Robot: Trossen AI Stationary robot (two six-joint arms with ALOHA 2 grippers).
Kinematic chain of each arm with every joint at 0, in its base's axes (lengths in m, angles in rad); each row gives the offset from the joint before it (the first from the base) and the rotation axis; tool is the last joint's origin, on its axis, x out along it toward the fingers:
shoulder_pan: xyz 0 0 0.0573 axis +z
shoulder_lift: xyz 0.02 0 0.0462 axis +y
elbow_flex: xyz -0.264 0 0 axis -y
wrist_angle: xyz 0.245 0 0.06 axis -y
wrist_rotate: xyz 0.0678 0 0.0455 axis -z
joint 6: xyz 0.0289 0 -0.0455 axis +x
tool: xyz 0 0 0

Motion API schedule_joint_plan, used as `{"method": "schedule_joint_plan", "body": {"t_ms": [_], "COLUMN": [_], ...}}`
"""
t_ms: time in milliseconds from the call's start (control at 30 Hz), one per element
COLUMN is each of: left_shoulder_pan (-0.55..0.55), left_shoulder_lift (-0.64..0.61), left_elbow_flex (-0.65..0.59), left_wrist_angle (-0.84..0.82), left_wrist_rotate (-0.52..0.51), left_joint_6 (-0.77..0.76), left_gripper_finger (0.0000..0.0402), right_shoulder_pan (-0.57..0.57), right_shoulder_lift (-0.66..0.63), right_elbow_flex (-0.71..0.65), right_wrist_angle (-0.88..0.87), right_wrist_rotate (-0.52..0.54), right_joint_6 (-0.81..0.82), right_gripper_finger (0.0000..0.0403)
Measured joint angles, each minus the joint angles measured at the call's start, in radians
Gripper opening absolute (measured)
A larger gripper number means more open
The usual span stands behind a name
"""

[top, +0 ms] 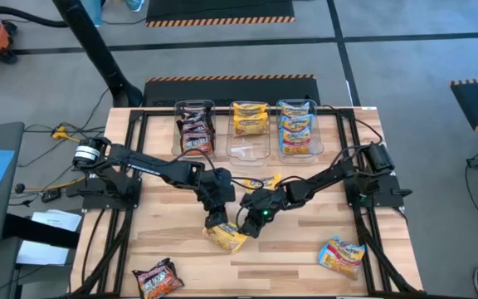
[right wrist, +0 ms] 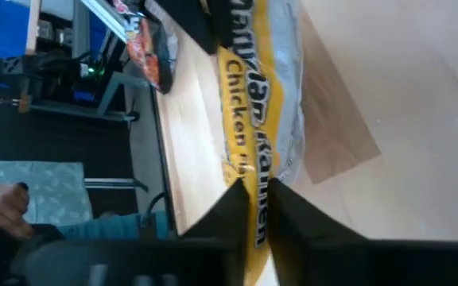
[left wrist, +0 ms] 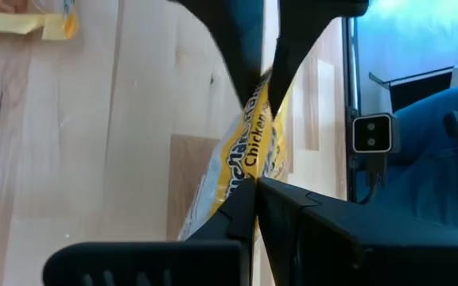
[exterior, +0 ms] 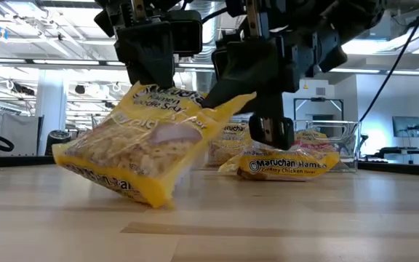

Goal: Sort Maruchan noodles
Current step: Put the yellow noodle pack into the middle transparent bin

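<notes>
Packet (top: 226, 238) between both pinching tools

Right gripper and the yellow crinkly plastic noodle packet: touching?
Touching. The right wrist view shows the right gripper with both fingers pinching the yellow crinkly plastic noodle packet edge.

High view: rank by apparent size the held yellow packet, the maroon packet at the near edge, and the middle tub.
1. Middle tub, clearly largest.
2 and 3. Held yellow packet and maroon packet: look alike; the yellow one is tilted and partly covered by both hands, so no ranking.
</notes>
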Motion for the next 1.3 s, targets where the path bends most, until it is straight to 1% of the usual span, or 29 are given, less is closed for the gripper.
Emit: {"method": "schedule_joint_plan", "body": {"t_ms": [100, 167, 267, 367, 467, 633, 767, 900, 1067, 1300], "left_shoulder_pan": [0.000, 0.000, 0.000, 0.000, 0.000, 0.004, 0.026, 0.062, 0.075, 0.076], "left_shoulder_lift": [0.000, 0.000, 0.000, 0.000, 0.000, 0.000, 0.000, 0.000, -0.015, -0.118], "left_elbow_flex": [0.000, 0.000, 0.000, 0.000, 0.000, 0.000, 0.000, 0.000, -0.001, -0.001], "left_wrist_angle": [-0.003, -0.003, -0.003, -0.003, -0.002, 0.035, 0.099, 0.110, 0.113, 0.091], "left_wrist_rotate": [0.000, 0.000, 0.000, -0.008, -0.004, 0.029, 0.035, 0.090, 0.094, 0.017], "left_joint_6": [0.000, -0.010, -0.047, -0.053, -0.053, -0.028, -0.086, -0.140, -0.135, -0.097], "left_gripper_finger": [0.0000, 0.0000, 0.0000, 0.0001, 0.0010, 0.0047, 0.0082, 0.0101, 0.0096, 0.0073], "right_shoulder_pan": [0.000, 0.000, -0.001, -0.001, -0.001, -0.001, -0.001, -0.001, -0.001, -0.021], "right_shoulder_lift": [-0.001, -0.001, -0.001, -0.001, -0.001, -0.001, -0.001, -0.011, -0.024, -0.074], "right_elbow_flex": [0.001, 0.001, 0.001, 0.001, 0.001, 0.001, 0.001, 0.002, 0.001, 0.003], "right_wrist_angle": [0.006, 0.005, 0.006, 0.005, 0.004, -0.018, -0.029, -0.053, -0.091, -0.195], "right_wrist_rotate": [-0.004, -0.004, -0.013, -0.025, -0.030, -0.059, -0.070, -0.085, -0.097, -0.106], "right_joint_6": [-0.003, -0.013, -0.013, -0.016, -0.022, -0.024, -0.034, -0.053, -0.076, -0.124], "right_gripper_finger": [0.0022, 0.0009, 0.0011, 0.0006, 0.0005, 0.0004, 0.0004, 0.0003, 0.0003, 0.0004]}}
